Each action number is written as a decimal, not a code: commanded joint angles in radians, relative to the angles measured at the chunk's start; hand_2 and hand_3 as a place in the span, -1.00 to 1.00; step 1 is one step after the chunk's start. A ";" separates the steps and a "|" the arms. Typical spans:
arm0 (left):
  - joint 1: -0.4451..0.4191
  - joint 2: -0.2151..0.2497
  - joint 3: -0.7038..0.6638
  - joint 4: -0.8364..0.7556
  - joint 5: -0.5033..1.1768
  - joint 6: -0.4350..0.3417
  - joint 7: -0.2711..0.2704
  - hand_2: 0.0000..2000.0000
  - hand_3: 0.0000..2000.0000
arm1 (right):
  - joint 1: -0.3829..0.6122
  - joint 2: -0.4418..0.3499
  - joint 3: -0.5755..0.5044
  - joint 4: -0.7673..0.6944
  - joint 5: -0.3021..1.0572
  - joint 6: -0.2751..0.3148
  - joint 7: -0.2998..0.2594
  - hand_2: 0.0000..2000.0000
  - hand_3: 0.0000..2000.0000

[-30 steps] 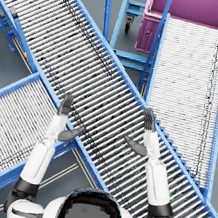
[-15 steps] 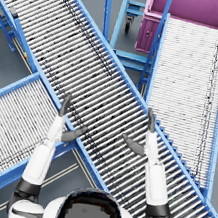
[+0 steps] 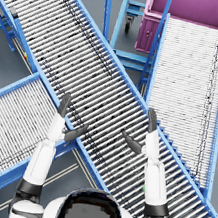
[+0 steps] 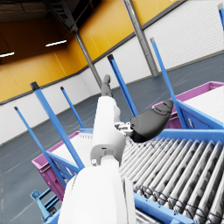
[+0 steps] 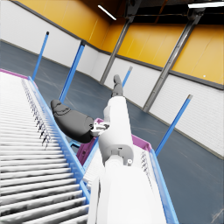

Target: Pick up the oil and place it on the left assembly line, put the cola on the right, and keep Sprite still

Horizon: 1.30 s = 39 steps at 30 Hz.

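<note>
Oil: not seen from any camera; cola likewise absent. Middle conveyor [image 3: 98,94] shows bare rollers and a bit of the green Sprite beside the right forearm. Left hand [image 3: 63,122] and right hand [image 3: 147,136] hover over the near end of the middle conveyor, palms facing, fingers [image 3: 64,104] straight, thumbs spread wide, holding nothing.

Judged step: waiting to catch the oil. Advice: hold both hands wide and clear of the rollers, confirm the bottle before closing, and take the oil with the left hand, as the left line [image 3: 6,128] lies on that side of the middle conveyor. Let Sprite pass.
</note>
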 commanded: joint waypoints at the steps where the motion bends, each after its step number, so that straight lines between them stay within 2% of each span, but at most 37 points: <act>1: 0.009 0.005 -0.009 -0.004 0.009 0.000 0.000 -1.00 -1.00 | 0.009 -0.005 -0.009 0.004 0.009 0.000 0.000 -1.00 -1.00; 39: 0.000 0.064 -0.053 -0.004 0.030 0.000 0.000 -1.00 -1.00 | 0.001 -0.064 -0.050 0.004 0.030 0.000 0.000 -1.00 -1.00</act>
